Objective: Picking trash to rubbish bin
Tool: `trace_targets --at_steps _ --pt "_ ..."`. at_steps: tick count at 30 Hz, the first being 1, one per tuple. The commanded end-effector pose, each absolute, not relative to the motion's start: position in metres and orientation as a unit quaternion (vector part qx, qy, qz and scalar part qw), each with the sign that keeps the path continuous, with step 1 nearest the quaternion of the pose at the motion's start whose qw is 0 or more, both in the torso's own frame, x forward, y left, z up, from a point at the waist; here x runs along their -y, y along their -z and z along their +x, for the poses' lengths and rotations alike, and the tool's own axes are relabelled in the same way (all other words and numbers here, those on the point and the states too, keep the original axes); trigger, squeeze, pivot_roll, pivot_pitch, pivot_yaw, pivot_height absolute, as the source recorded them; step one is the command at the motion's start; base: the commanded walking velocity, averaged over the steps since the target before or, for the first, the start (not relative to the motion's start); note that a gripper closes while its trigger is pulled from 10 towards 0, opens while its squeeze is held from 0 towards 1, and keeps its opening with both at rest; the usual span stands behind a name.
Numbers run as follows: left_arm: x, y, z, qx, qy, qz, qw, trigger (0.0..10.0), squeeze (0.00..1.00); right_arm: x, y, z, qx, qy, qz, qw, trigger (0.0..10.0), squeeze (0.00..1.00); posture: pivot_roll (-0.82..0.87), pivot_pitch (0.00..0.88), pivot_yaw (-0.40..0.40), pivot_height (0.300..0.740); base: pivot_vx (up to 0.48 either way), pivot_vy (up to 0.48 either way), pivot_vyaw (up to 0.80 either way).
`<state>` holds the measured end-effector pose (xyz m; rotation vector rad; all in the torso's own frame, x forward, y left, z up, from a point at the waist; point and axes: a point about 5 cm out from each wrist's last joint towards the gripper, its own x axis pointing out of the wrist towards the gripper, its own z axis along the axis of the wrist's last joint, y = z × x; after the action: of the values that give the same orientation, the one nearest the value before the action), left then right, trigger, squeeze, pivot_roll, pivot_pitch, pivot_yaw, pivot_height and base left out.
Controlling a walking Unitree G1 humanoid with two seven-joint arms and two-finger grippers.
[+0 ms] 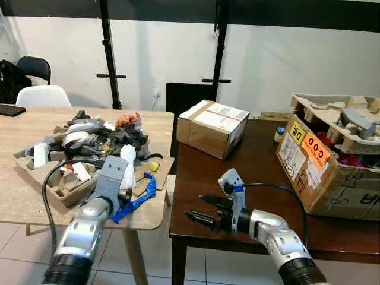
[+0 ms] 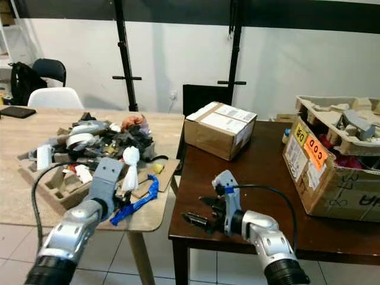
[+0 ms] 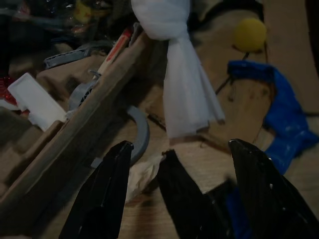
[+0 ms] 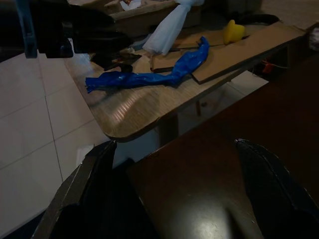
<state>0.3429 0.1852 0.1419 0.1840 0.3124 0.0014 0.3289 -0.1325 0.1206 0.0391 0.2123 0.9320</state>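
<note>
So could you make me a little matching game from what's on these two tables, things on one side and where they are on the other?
Things:
1. blue strip
2. yellow ball
3. sealed carton
4. right end effector

Places:
A. dark table, far end
B. near edge of the light table
C. on the flat cardboard by the trash pile
D. above the dark table's near corner

Pairs: 1-B, 2-C, 3-A, 4-D

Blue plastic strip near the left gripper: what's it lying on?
The blue plastic strip lies partly on a flat cardboard sheet, partly on the light table. Anything beneath it is hidden.
</note>
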Motion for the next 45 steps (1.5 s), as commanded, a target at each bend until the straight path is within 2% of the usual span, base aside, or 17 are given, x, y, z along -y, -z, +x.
trace_targets --at_steps 1,11,21,22,23,24,38,39,40,41,45 --pt "-0.184 -0.131 0.342 -0.185 -0.009 0.070 0.980 10.0 0.00 0.135 -0.120 0.330 -0.100 -0.442 0.014 0.891 10.0 0.00 0.07 0.000 -0.026 0.740 0.000 0.000 0.00" --pt "-0.173 -0.108 0.346 -0.218 -0.017 0.033 0.975 10.0 0.00 0.133 -0.114 0.330 -0.102 -0.441 -0.002 0.892 10.0 0.00 0.06 0.000 -0.024 0.740 0.000 0.000 0.00" --pt "-0.176 -0.091 0.344 -0.260 -0.026 0.055 0.964 10.0 0.00 0.132 -0.111 0.330 -0.104 -0.441 -0.006 0.891 10.0 0.00 0.06 0.000 -0.017 0.740 0.000 0.000 0.00" --pt "-0.176 -0.089 0.343 -0.265 -0.023 0.059 0.962 8.2 0.00 0.132 -0.110 0.330 -0.104 -0.439 -0.006 0.892 10.0 0.00 0.06 0.000 -0.017 0.740 0.000 0.000 0.00" --pt "-0.177 -0.088 0.343 -0.267 -0.023 0.060 0.961 3.1 0.00 0.133 -0.110 0.330 -0.104 -0.436 -0.004 0.894 10.0 0.00 0.06 0.000 -0.017 0.740 0.000 0.000 0.00" --pt "-0.177 -0.088 0.342 -0.269 -0.021 0.060 0.961 0.0 0.00 0.133 -0.109 0.330 -0.105 -0.433 -0.003 0.895 10.0 0.00 0.06 0.000 -0.015 0.740 0.000 0.000 0.00" --pt "-0.179 -0.095 0.346 -0.256 -0.012 0.068 0.964 0.0 0.00 0.135 -0.109 0.332 -0.104 -0.425 -0.001 0.899 10.0 0.00 0.06 0.000 -0.013 0.740 0.000 0.000 0.00" --pt "-0.175 -0.105 0.346 -0.252 0.035 0.075 0.964 0.0 0.00 0.138 -0.111 0.334 -0.103 -0.421 -0.002 0.901 10.0 0.00 0.06 0.000 -0.013 0.740 0.000 0.000 0.00" --pt "-0.175 -0.105 0.346 -0.252 0.035 0.075 0.964 0.0 0.00 0.138 -0.111 0.334 -0.103 -0.421 -0.002 0.901 10.0 0.00 0.06 0.000 -0.013 0.740 0.000 0.000 0.00" --pt "-0.169 -0.111 0.345 -0.243 0.086 0.072 0.964 0.0 0.00 0.140 -0.111 0.334 -0.102 -0.419 -0.002 0.902 10.0 0.00 0.06 0.000 -0.013 0.740 0.000 0.000 0.00" --pt "-0.143 -0.139 0.331 -0.194 0.282 -0.013 0.940 0.0 0.00 0.145 -0.113 0.337 -0.100 -0.410 0.000 0.907 10.0 0.00 0.06 0.000 -0.013 0.740 0.000 0.000 0.00"
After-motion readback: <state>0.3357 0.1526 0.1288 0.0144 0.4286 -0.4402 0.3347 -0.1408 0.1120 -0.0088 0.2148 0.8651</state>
